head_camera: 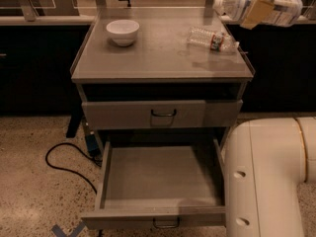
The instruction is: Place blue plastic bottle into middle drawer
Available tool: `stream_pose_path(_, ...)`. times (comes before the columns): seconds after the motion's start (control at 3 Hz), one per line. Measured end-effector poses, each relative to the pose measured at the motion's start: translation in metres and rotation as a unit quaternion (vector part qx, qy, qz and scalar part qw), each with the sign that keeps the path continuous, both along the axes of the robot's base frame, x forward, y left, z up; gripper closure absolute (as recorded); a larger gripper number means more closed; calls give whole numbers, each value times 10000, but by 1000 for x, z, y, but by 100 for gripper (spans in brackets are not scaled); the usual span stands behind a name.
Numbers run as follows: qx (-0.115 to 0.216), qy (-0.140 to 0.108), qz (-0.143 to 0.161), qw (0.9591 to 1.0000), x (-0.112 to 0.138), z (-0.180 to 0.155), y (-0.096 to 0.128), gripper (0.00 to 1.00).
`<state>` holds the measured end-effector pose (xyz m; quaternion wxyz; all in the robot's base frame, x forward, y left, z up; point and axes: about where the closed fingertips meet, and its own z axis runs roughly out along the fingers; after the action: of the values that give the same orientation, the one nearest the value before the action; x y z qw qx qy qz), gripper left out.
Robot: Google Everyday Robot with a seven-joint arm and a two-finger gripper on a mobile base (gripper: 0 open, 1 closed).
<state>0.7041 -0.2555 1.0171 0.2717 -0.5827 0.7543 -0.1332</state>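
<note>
My gripper (pixel 257 10) is at the top right, above and to the right of the cabinet top. It is shut on the blue plastic bottle (pixel 236 5), a large clear bottle held on its side in the air, its white cap pointing left and its label to the right. A tan finger (pixel 256 14) crosses the bottle's middle. The middle drawer (pixel 112 179) is pulled open low at the front. Its flat grey tray holds nothing, and a small dark wire handle (pixel 165 224) sits on its low front panel.
A slim clear bottle with a red label (pixel 212 37) lies on the cabinet top (pixel 163 58) at the right. A white bowl (pixel 122 31) stands at the back left. A closed drawer (pixel 163 113) sits above the open one. My white arm (pixel 266 177) fills the lower right. A black cable (pixel 64 164) lies on the floor.
</note>
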Motion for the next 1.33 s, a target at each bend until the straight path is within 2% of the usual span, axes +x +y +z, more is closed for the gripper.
stream_pose_path(0.33,38,-117,-7,9999,8,1,1,100)
stream_pose_path(0.67,78,30,79,9999,2,4,10,100)
stream_pose_path(1.0,-125,-180,-2,9998,-33,60,21,100)
stream_pose_path(1.33,-804,-572,-5,9951,-63,125,43,100)
